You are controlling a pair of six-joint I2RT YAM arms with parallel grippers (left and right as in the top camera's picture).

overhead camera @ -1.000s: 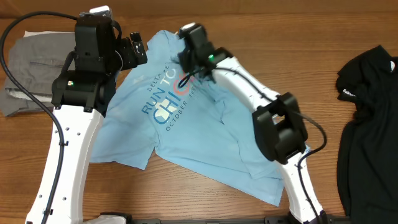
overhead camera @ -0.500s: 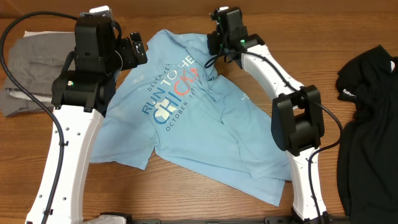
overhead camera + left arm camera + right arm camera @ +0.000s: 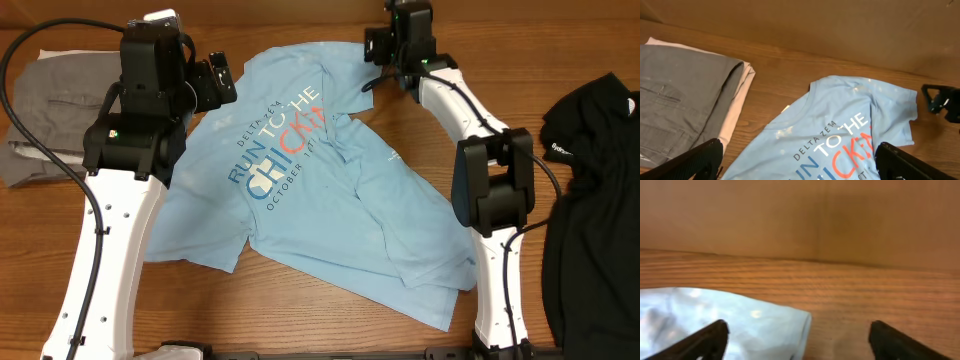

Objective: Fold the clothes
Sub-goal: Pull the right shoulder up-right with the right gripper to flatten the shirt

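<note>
Light blue T-shirt (image 3: 330,190) lies spread out, chest lettering up, at mid-worktop (image 3: 300,320), with creases through its middle.
Left tool (image 3: 797,152): fingers wide apart, nothing held, above the shirt's upper left edge.
Right tool (image 3: 800,332): fingers apart, nothing clamped, at the shirt's far corner; contact with the cloth cannot be told.
Folded grey trousers (image 3: 45,110) far left.
Black garment (image 3: 590,150) far right.
</note>
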